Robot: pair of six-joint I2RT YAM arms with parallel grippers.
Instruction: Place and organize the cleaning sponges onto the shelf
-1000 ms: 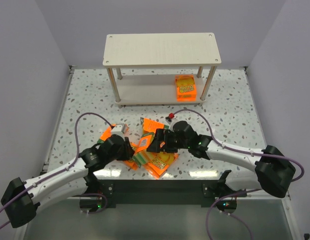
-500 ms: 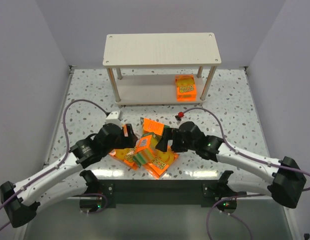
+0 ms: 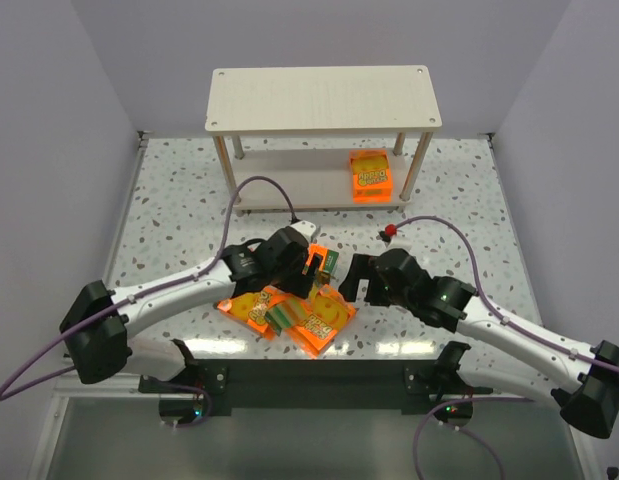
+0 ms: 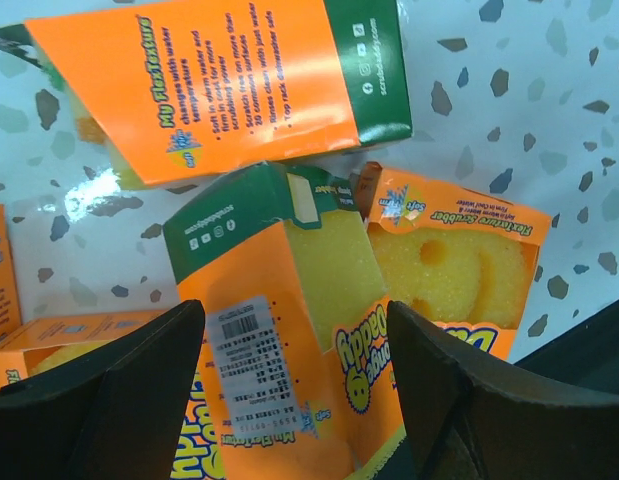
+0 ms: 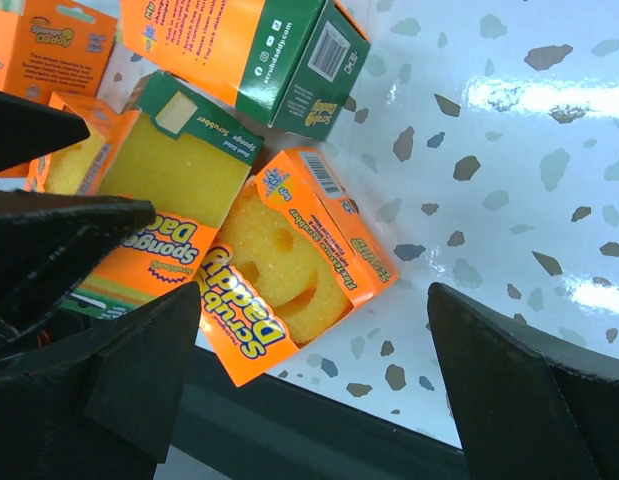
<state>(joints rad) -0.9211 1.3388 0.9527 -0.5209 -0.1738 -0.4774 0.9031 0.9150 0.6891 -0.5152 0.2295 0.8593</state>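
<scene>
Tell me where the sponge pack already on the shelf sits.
In the top view, that pack stands on the lower board of the shelf, at its right end beside the front right leg.

One sponge pack (image 3: 370,177) sits on the lower board of the shelf (image 3: 324,98); other packs (image 3: 289,312) lie heaped before it.
</scene>
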